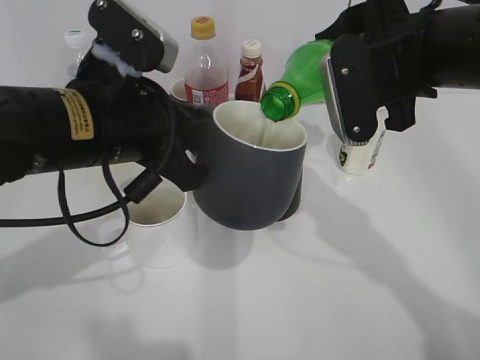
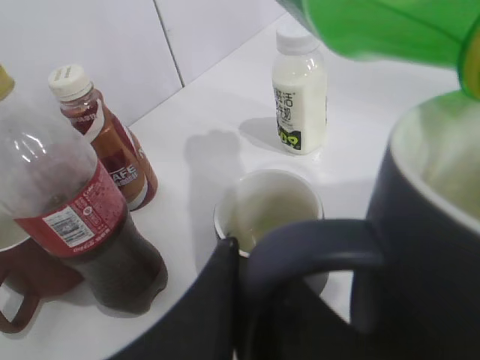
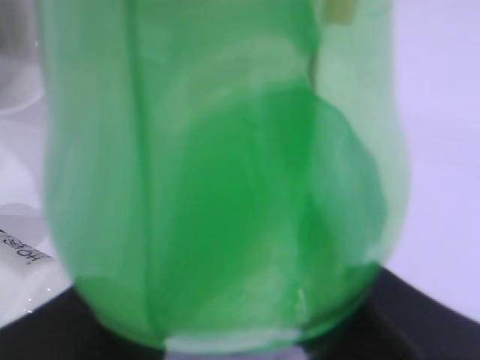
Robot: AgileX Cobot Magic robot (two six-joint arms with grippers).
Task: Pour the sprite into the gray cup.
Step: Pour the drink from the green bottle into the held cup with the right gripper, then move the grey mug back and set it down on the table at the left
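Jaws clamp gray cup (image 1: 251, 176) and tilted sprite (image 1: 304, 79) above white table (image 1: 337, 285).

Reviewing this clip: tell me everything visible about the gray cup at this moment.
The gray cup is a rounded dark gray mug, ceramic-looking, with a white interior and a loop handle. It is lifted off the table and tilted slightly, held by the left gripper, whose dark fingers close at the handle. The sprite, tipped by the right gripper, has its open mouth just over the rim, and a thin clear stream runs inside. Behind and below it stands a black mug; a white mug sits beside it.
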